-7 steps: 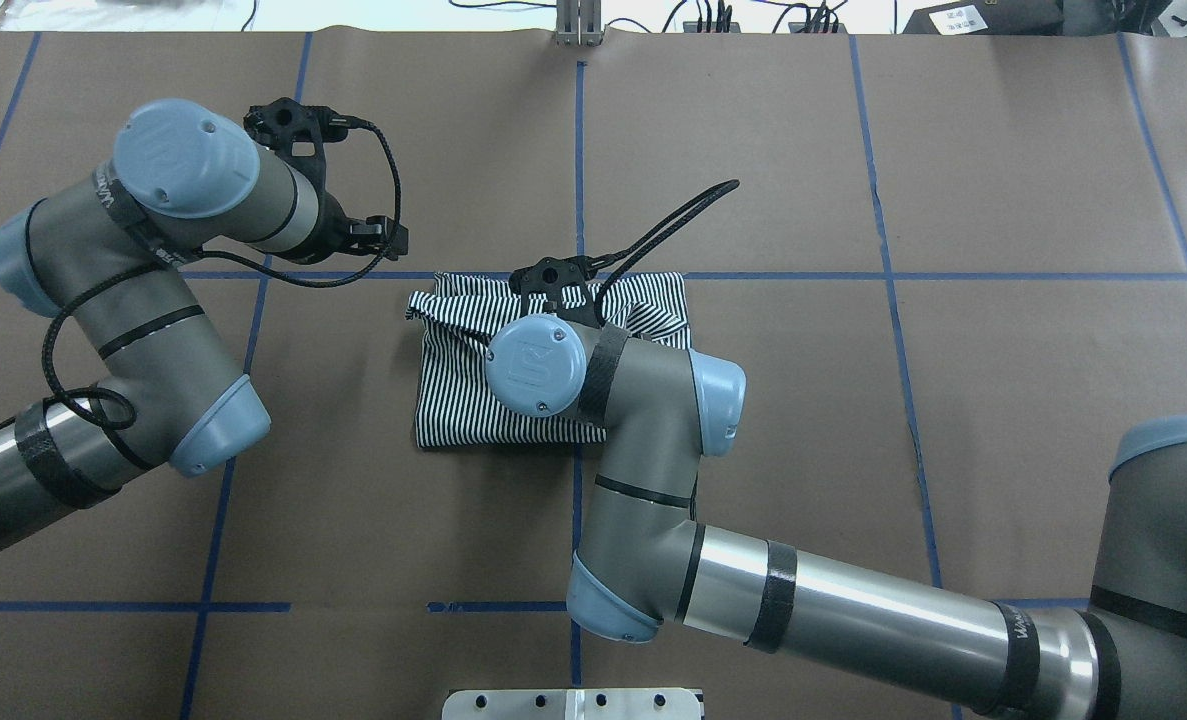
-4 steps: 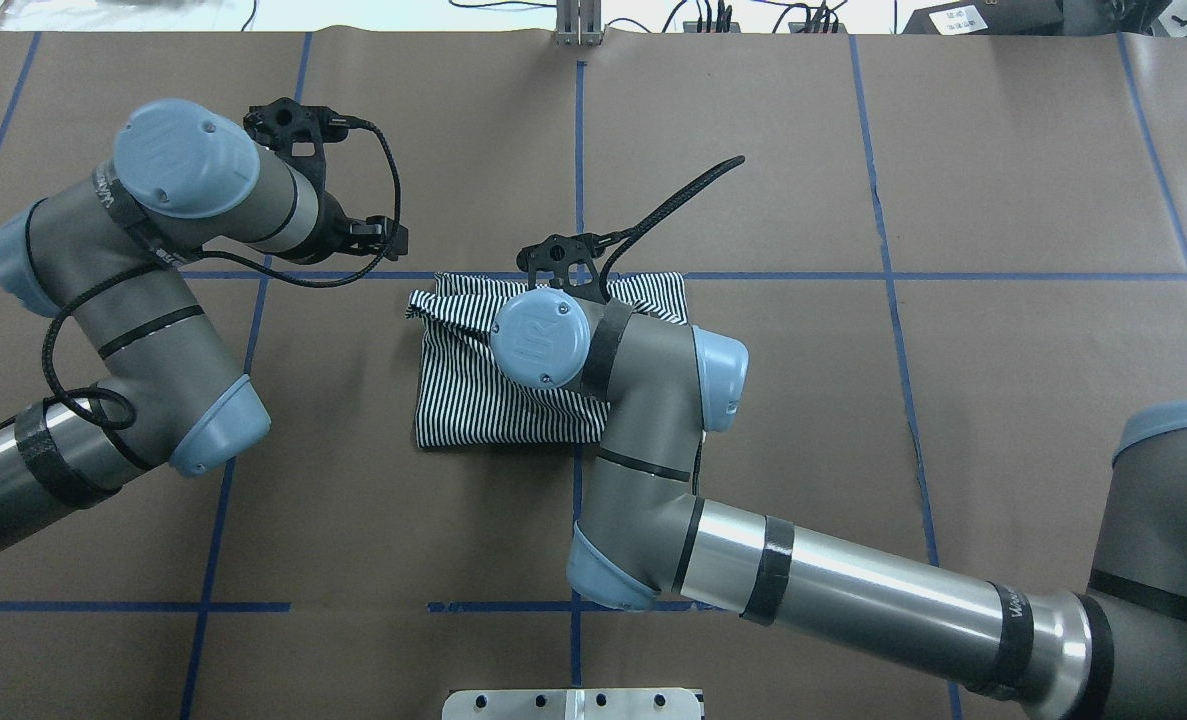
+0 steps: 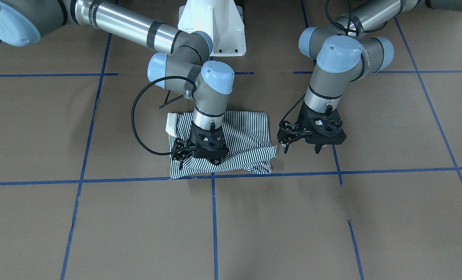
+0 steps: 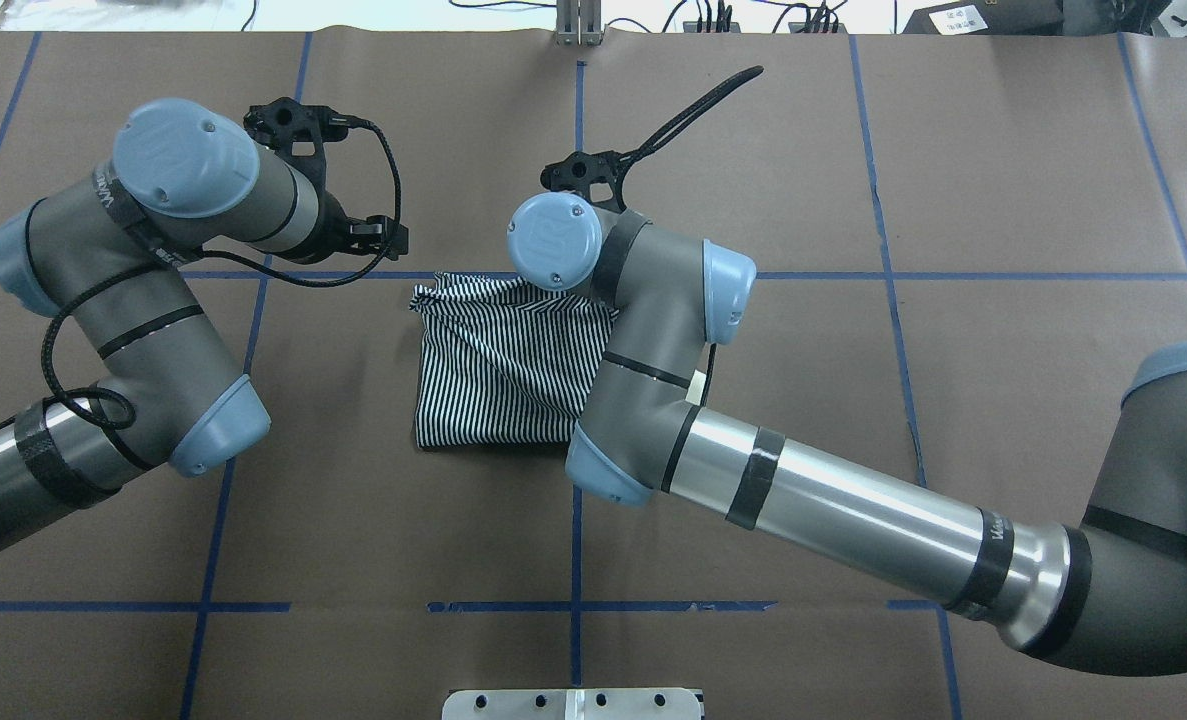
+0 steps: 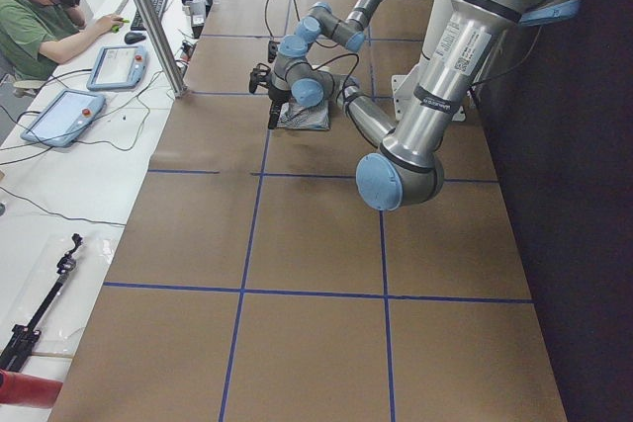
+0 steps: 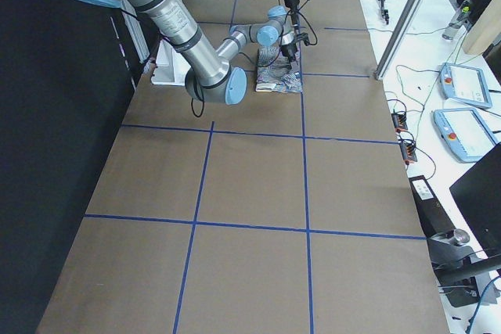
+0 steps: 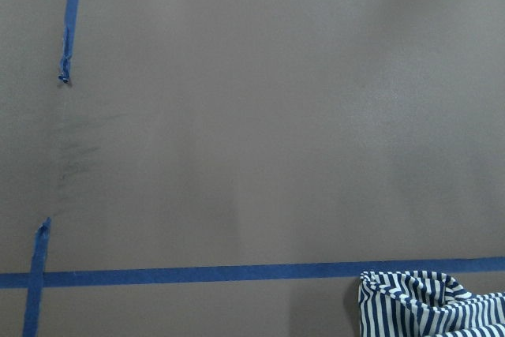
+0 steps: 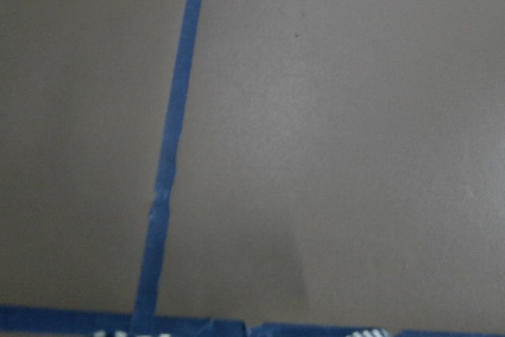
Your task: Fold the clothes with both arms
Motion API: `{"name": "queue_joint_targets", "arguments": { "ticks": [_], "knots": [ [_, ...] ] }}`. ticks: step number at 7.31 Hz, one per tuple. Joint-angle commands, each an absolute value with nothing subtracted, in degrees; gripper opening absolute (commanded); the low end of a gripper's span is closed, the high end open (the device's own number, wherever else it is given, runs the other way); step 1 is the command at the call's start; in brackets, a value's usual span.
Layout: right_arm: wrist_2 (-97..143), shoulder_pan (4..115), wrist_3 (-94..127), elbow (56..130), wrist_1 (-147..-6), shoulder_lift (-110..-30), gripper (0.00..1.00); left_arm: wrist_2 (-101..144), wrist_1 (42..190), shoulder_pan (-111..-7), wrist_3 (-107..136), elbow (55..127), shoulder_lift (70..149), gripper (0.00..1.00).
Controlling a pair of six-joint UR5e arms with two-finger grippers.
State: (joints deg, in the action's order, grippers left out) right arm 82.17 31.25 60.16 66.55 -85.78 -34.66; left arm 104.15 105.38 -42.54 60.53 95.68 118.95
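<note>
One striped polo shirt (image 3: 246, 134) is lying folded into a compact bundle at the centre of the table (image 3: 332, 217); we are judging the folding nearly done. Right gripper (image 3: 201, 154) is hanging low over the bundle's outer edge, and its jaws stand wide open. Left gripper (image 3: 301, 148) is hovering just beside the bundle, jaws spread and empty. Next move, we are guessing: smoothing the rumpled corner (image 3: 264, 167).

Right arm (image 4: 853, 510) is stretched long toward the centre, wrist joints kinked forward and stacked vertical, right gripper (image 3: 214, 160) pointing down at a tilt. Left arm (image 4: 143, 330) is folded tight on its own side, wrist upright, left gripper (image 3: 318, 149) also pointing down at a tilt, just beside the right one. Finger gap wide on both grippers
</note>
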Motion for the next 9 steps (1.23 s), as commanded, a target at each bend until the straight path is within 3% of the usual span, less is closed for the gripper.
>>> {"name": "queue_joint_targets", "arguments": {
  "ticks": [1,6,9],
  "knots": [
    [83.3,36.4,56.4,58.6,-80.1,-32.6,1.00,104.2,105.4,-42.5,60.6,95.9,118.9,1.00],
    [89.0,35.8,56.5,65.4,-80.4,-34.4,1.00,104.2,105.4,-42.5,60.6,96.0,118.9,1.00],
    [93.1,36.1,55.8,71.9,-84.1,-36.3,1.00,103.5,104.9,-37.1,68.8,91.6,122.4,1.00]
  ]
}}
